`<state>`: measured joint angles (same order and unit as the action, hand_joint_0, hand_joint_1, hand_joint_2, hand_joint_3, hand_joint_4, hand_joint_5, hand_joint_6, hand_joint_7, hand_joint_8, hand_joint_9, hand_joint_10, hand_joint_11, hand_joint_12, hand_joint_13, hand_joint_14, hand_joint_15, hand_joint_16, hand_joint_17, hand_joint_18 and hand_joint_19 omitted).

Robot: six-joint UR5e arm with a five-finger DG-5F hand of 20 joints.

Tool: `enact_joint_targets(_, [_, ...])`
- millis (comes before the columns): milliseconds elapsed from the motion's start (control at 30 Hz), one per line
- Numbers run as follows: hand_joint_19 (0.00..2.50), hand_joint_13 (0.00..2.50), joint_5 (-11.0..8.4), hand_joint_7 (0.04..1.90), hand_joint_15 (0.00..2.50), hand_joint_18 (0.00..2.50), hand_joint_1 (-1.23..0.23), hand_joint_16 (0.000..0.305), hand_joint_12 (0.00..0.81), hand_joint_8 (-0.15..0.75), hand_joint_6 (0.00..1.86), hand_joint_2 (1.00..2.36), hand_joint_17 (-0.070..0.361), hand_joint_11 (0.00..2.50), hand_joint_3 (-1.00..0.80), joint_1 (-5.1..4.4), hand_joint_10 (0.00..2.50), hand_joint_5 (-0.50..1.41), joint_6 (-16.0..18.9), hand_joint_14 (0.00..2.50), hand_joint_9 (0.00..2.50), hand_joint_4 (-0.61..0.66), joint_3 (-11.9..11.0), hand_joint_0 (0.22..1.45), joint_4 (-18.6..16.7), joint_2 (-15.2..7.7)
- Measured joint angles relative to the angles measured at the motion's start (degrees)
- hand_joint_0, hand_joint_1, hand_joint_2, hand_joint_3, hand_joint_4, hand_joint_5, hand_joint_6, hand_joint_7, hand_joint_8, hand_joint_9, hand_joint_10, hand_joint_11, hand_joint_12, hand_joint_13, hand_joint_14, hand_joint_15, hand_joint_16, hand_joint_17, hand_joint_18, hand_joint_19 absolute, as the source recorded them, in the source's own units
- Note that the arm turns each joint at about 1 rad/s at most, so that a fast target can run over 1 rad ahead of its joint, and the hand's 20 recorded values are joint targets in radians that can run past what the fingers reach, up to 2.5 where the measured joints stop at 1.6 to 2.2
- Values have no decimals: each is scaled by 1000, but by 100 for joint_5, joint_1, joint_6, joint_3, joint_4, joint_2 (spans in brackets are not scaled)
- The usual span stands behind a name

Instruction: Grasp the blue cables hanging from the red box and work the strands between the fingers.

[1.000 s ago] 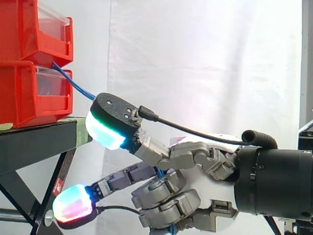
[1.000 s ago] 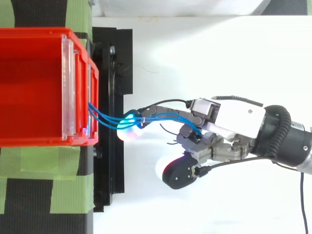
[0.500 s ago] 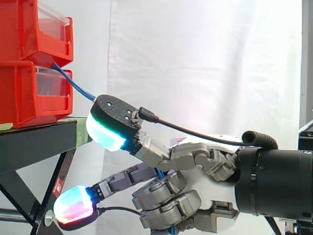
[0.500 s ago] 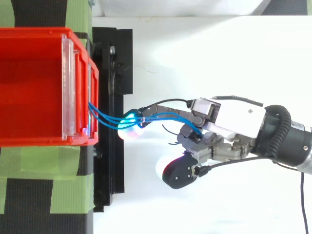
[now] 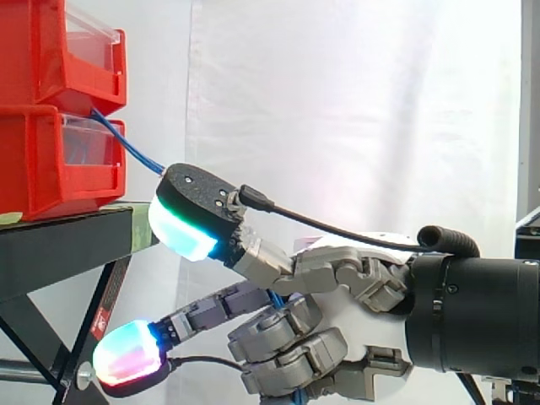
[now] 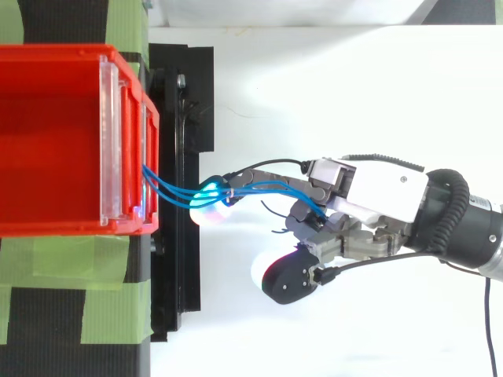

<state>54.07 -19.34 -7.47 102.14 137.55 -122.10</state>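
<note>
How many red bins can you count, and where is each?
2. The upper red bin sits stacked on the lower red bin, which rests on the black stand; more may lie hidden beyond the frame.

Both views are bright and evenly lit. In the side view, the white curtain (image 5: 354, 110) glows pale from 12 to 3 o'clock, and the black stand (image 5: 59, 245) at 8 o'clock is shaded. In the top view, the white surface (image 6: 354, 94) at 1 o'clock looks nearly washed out. Near centre, a pad (image 6: 206, 204) of the hand (image 6: 377, 192) sheds cyan light on the blue cables (image 6: 173, 191).
</note>
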Motion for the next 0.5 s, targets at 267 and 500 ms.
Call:
enact_joint_targets(267, [733,2082,1,741,1746,2500,-430,289,702,507,9,1000,217,2500,-1000,0,2500,24,0,2500,1887,422,0,653,0,-1])
enact_joint_targets(500, [735,2081,4,740,1745,2500,-431,287,702,507,9,1000,215,2500,-1000,1,2500,24,0,2500,1886,420,-1,652,0,-3])
